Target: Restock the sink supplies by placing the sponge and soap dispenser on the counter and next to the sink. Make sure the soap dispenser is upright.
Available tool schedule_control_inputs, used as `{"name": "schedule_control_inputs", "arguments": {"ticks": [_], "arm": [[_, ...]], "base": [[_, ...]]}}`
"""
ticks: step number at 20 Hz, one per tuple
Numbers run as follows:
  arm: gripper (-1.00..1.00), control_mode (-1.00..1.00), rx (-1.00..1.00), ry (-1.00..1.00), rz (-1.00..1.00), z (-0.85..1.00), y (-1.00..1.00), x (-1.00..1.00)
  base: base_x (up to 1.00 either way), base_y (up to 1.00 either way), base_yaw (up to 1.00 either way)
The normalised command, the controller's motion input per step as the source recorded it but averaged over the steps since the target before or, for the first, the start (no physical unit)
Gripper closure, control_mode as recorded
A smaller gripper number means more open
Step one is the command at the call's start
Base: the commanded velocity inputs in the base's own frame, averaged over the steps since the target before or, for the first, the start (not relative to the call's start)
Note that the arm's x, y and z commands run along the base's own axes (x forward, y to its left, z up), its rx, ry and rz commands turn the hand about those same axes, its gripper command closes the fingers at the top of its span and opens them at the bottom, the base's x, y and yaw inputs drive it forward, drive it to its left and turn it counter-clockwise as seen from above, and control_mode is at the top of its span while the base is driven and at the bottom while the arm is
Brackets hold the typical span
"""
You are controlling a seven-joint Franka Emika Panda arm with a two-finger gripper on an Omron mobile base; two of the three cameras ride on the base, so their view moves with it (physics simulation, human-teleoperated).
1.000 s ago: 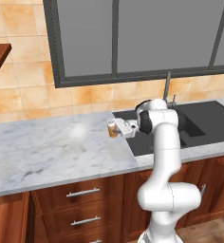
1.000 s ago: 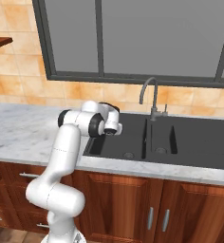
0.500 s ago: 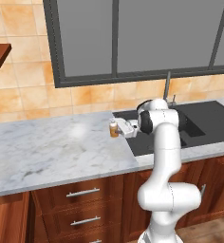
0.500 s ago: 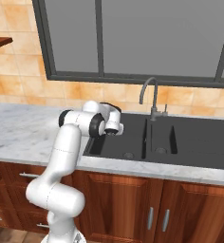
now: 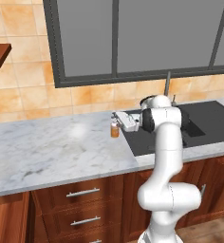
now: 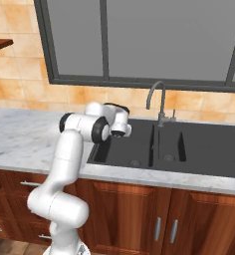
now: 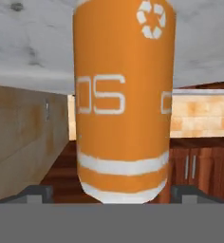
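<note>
Standing upright on the counter [image 5: 52,152] just left of the sink [image 5: 204,126], the dispenser [image 5: 115,128] sits between the gripper [image 5: 117,119] tips, jaws spread clear of it; withdraw straight back so neither tip tips it
</note>
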Motion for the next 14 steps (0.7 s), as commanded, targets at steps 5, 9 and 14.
{"name": "schedule_control_inputs", "arguments": {"ticks": [5, 9, 14], "arm": [[-1.0, -1.0, 0.0, -0.11, -0.09, 0.74, -0.01, -0.18], [-1.0, -1.0, -0.01, -0.19, -0.06, 0.96, 0.0, -0.25], [-1.0, -1.0, -0.1, -0.27, 0.0, 0.93, 0.11, -0.48]], "base": [[0.0, 0.0, 0.0], [0.0, 0.0, 0.0], [0.0, 0.0, 0.0]]}}
